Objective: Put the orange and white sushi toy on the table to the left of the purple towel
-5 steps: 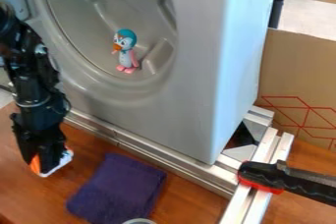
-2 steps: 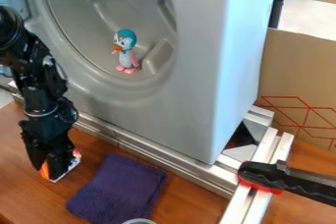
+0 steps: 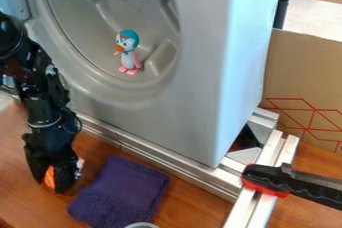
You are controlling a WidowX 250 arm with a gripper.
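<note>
The gripper (image 3: 51,184) hangs low over the wooden table at the left, pointing down, shut on an orange and white object (image 3: 49,177). Orange shows between the dark fingers, and a white part sticks out at their right; the rest of the object is hidden. Just right of the gripper lies a folded purple cloth (image 3: 121,192). Higher up, a penguin figure (image 3: 129,52) with a teal head and pink feet stands inside the round hollow of a grey machine drum (image 3: 87,32).
The grey housing (image 3: 200,72) rises behind the gripper, with a metal rail (image 3: 150,154) along its foot. A black and red clamp handle (image 3: 267,179) lies across metal bars at the right. A round rim (image 3: 141,225) shows at the bottom edge, and cardboard (image 3: 304,82) stands at the right.
The gripper has moved right and down toward the cloth, carrying the orange and white object. That object now appears turned, with less of its white part in sight. The penguin and cloth are unmoved.
</note>
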